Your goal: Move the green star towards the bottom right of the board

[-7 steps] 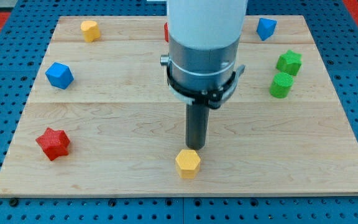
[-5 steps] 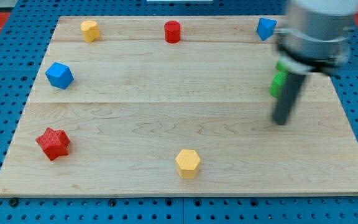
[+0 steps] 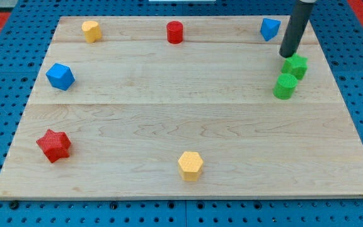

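The green star sits near the board's right edge, in the upper half. A green cylinder stands just below and left of it, touching or nearly so. My tip is at the star's upper left edge, right against it. The dark rod rises from there out of the view's top.
A blue block lies at the top right, just left of the rod. A red cylinder and a yellow block lie along the top. A blue block and a red star lie at left. A yellow hexagon lies at bottom centre.
The rod went from just above the yellow hexagon across to the right, then up to the green star's upper left. Only the green star has moved, slightly down and to the right.
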Robot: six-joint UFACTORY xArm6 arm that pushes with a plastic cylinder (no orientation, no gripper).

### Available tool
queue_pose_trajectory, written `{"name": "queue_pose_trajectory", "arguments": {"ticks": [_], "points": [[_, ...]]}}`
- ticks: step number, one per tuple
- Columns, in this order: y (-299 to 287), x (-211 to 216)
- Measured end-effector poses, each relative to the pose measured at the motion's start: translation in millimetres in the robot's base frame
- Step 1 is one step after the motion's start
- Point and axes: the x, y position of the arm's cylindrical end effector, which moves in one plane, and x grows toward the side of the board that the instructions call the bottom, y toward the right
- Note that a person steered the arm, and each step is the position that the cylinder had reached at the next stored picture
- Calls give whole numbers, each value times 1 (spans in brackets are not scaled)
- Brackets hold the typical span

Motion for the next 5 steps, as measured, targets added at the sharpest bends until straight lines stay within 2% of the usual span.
{"name": "queue_pose_trajectory", "arguments": {"ticks": [2,3,4,5], "points": [[30,87],[43,53],[91,68],[88,124]]}}
